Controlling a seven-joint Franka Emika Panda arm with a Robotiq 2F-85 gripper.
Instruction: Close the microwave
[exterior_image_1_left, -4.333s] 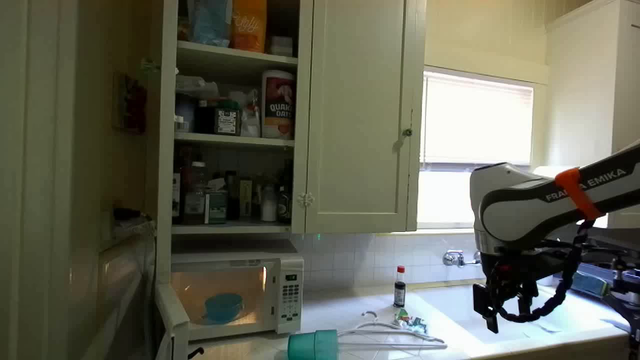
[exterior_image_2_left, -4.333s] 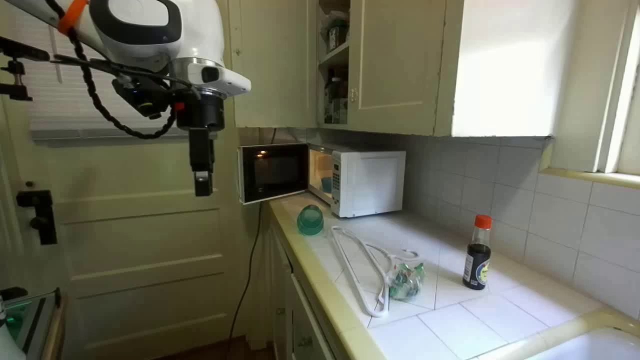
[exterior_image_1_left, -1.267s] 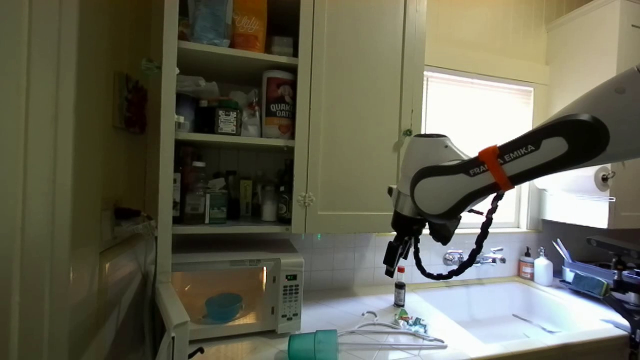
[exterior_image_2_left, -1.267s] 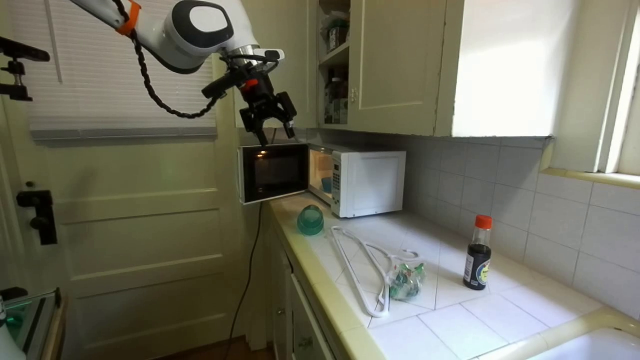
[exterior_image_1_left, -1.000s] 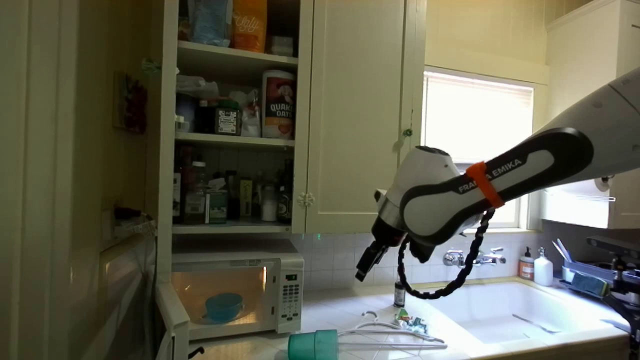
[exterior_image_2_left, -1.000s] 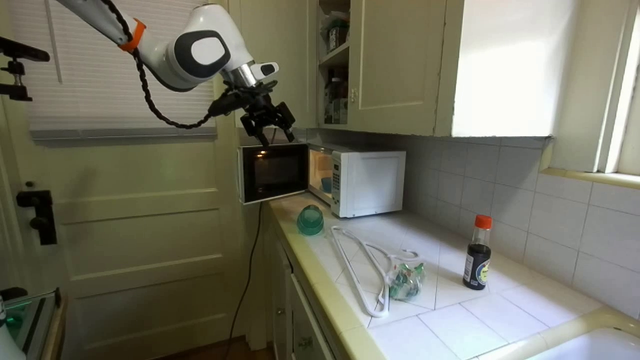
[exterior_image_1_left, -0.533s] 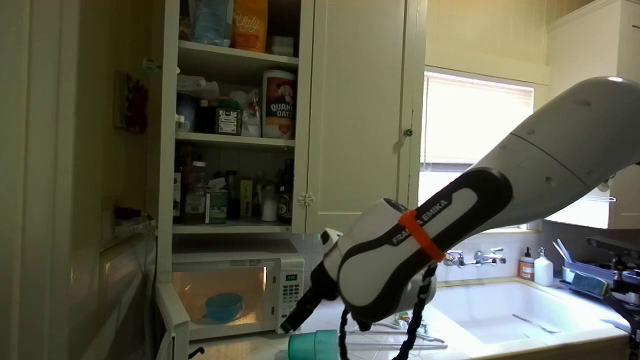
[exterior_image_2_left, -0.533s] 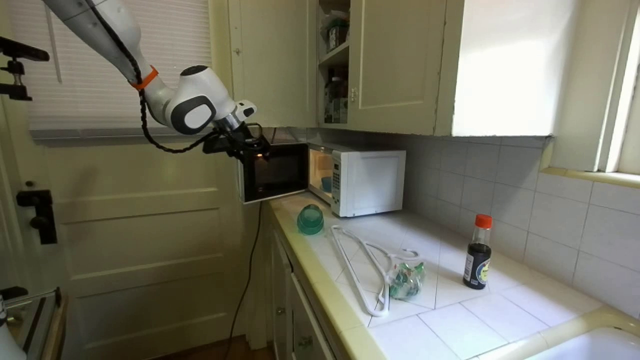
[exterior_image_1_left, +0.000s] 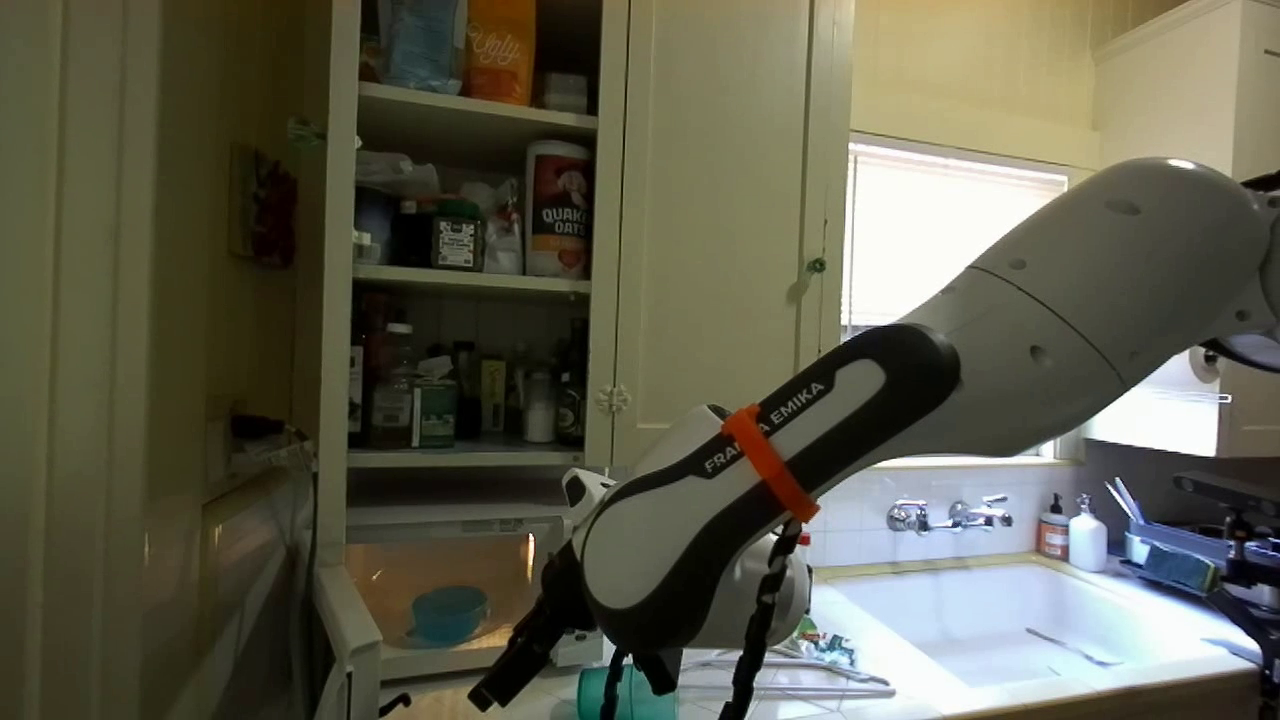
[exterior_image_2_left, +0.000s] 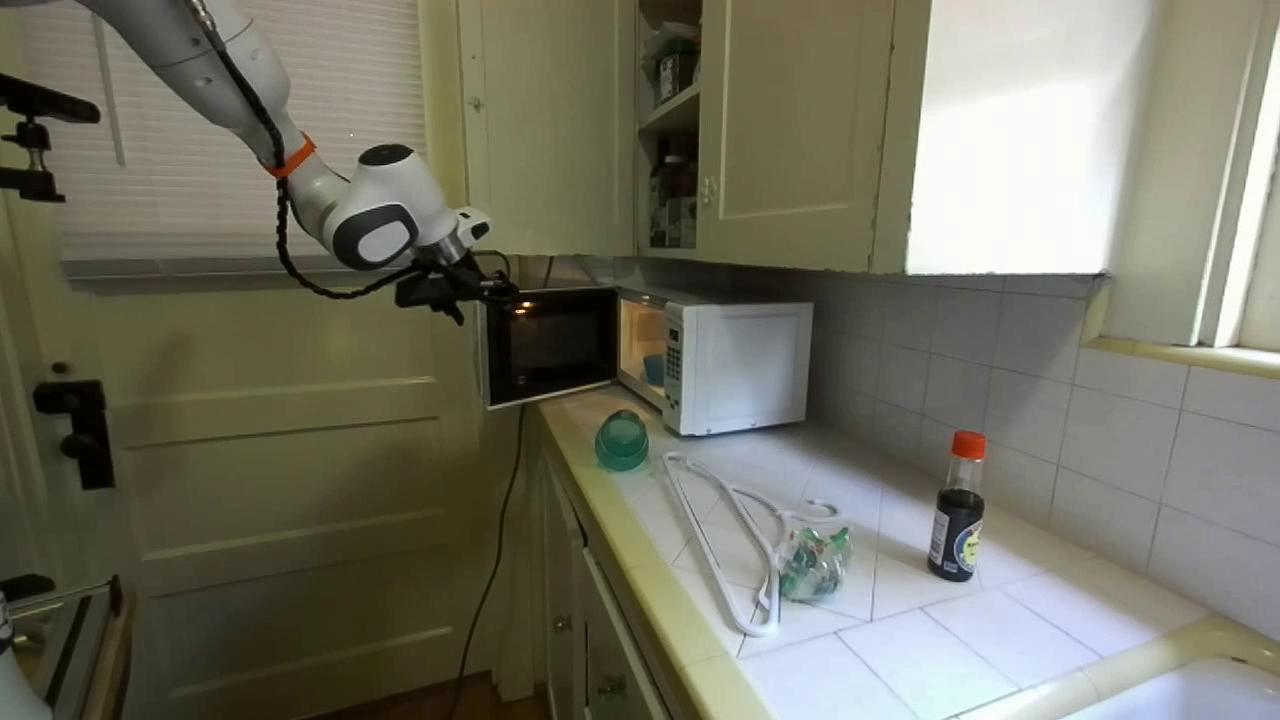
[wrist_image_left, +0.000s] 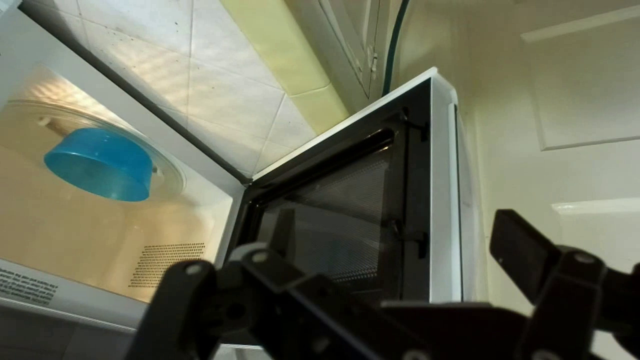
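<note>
The white microwave (exterior_image_1_left: 440, 513) stands on the counter with its door (exterior_image_2_left: 555, 345) swung wide open; the door (exterior_image_1_left: 352, 640) also shows edge-on. The lit inside holds a blue bowl (wrist_image_left: 100, 165), also visible in both exterior views. My gripper (exterior_image_1_left: 492, 690) is tilted down in front of the microwave, hiding part of its button panel. In an exterior view, the gripper (exterior_image_2_left: 485, 300) overlaps the door's upper outer corner. In the wrist view, my gripper (wrist_image_left: 402, 240) is open and empty. Its fingers appear on either side of the door's free edge (wrist_image_left: 445, 200); I cannot tell whether they touch.
A teal cup (exterior_image_2_left: 621, 440) lies near the counter's front edge (exterior_image_2_left: 600, 510). White hangers (exterior_image_2_left: 720, 545), a candy bag (exterior_image_2_left: 815, 565) and a red-capped bottle (exterior_image_2_left: 957, 520) are on the counter. An open cupboard (exterior_image_1_left: 470, 458) hangs above the microwave. A sink (exterior_image_1_left: 985, 590) is at the right.
The arm has swung from the sink side toward the microwave, turning and tilting the gripper. In the last half second, it has moved farther toward the door's free edge. The door has not moved.
</note>
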